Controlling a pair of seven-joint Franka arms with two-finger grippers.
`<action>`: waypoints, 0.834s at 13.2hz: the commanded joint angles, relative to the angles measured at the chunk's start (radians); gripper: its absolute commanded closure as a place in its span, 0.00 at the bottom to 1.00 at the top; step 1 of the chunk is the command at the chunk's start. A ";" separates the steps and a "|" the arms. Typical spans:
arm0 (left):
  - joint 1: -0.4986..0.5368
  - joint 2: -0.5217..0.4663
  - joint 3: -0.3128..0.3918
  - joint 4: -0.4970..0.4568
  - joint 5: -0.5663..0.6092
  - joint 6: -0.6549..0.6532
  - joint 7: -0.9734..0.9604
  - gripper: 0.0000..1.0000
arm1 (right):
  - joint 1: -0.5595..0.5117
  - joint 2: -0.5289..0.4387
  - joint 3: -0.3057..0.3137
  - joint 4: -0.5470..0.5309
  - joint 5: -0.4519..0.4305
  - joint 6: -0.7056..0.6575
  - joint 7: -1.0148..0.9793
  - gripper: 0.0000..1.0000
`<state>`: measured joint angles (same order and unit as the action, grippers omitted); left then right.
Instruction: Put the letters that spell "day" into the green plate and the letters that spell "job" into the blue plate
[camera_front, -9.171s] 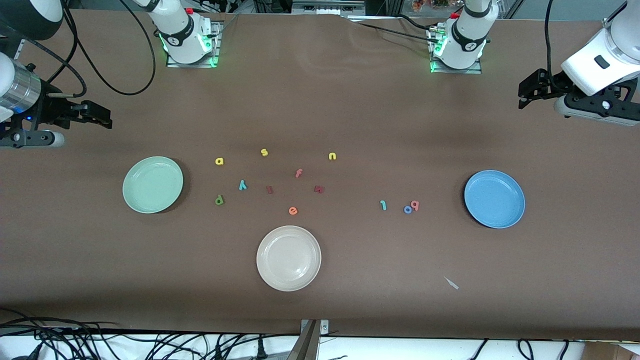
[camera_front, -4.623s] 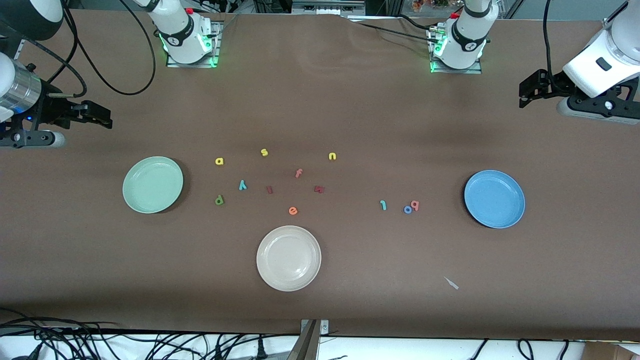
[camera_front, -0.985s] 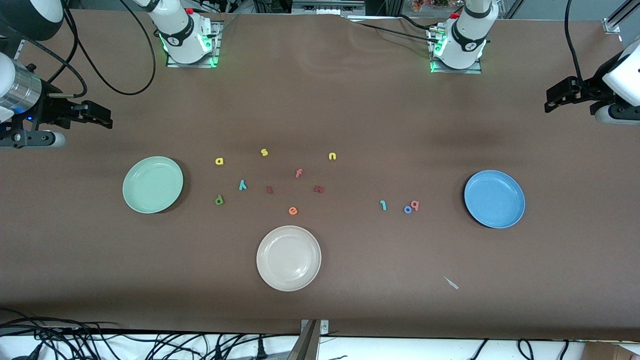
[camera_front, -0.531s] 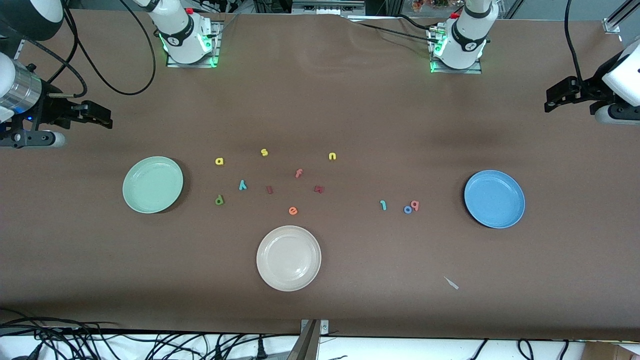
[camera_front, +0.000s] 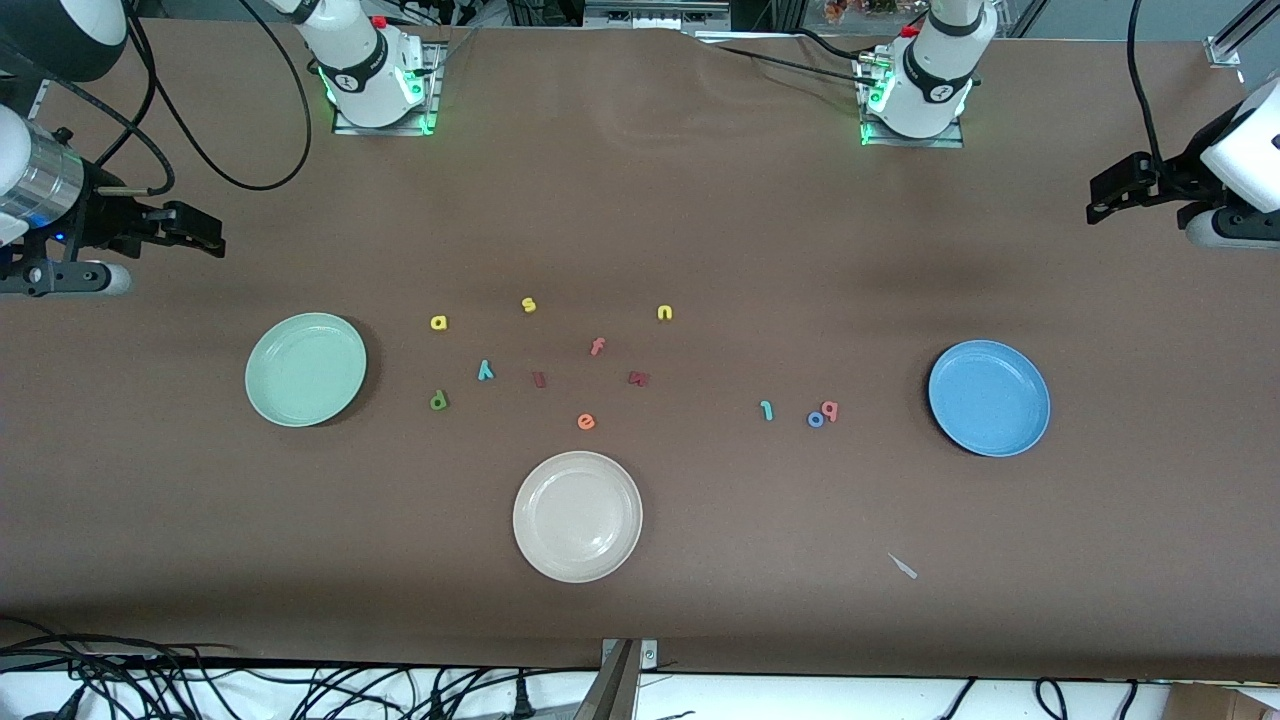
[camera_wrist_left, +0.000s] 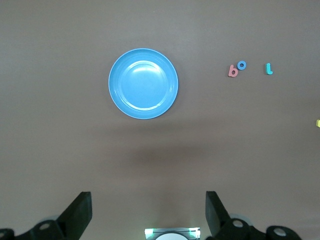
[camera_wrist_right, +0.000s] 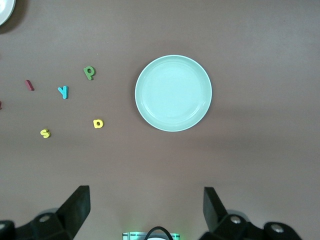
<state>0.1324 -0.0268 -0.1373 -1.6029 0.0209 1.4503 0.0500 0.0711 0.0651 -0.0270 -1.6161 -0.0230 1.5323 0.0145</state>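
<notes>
The green plate (camera_front: 305, 369) (camera_wrist_right: 173, 93) lies toward the right arm's end of the table. Beside it are the yellow "a" (camera_front: 438, 322) (camera_wrist_right: 98, 123), teal "y" (camera_front: 485, 370) (camera_wrist_right: 63, 91) and dark green "d" (camera_front: 438, 400) (camera_wrist_right: 89, 72). The blue plate (camera_front: 989, 398) (camera_wrist_left: 143, 83) lies toward the left arm's end, with the teal "l" (camera_front: 766, 409) (camera_wrist_left: 269, 69), blue "o" (camera_front: 815, 419) (camera_wrist_left: 242, 65) and pinkish "b" (camera_front: 829, 410) (camera_wrist_left: 232, 71) beside it. The left gripper (camera_front: 1100, 205) (camera_wrist_left: 148, 210) hangs open and empty high over its end. The right gripper (camera_front: 205, 232) (camera_wrist_right: 146, 205) waits open and empty over the other end.
A cream-white plate (camera_front: 577, 516) sits nearest the front camera. Between the plates lie a yellow "s" (camera_front: 528, 304), a yellow "u" (camera_front: 664, 313), a red "f" (camera_front: 597, 346), an orange "e" (camera_front: 586, 421) and two dark red letters (camera_front: 538, 379). A small pale scrap (camera_front: 903, 566) lies nearer the camera.
Since the earliest frames the left gripper has shifted outward toward its end of the table; over the last second it barely moves. The right arm, letters and plates are unchanged.
</notes>
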 joint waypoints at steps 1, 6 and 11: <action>0.004 0.005 -0.005 0.014 -0.006 -0.014 -0.002 0.00 | -0.001 -0.005 0.001 -0.005 -0.003 -0.008 -0.018 0.00; 0.004 0.005 -0.005 0.014 -0.006 -0.013 -0.002 0.00 | 0.001 -0.002 0.005 -0.005 -0.003 -0.006 -0.021 0.00; 0.006 0.007 -0.004 0.014 -0.006 -0.013 -0.002 0.00 | 0.012 0.012 0.007 -0.002 -0.005 -0.008 -0.021 0.00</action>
<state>0.1325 -0.0268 -0.1373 -1.6029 0.0209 1.4502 0.0500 0.0753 0.0752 -0.0234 -1.6162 -0.0230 1.5323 0.0033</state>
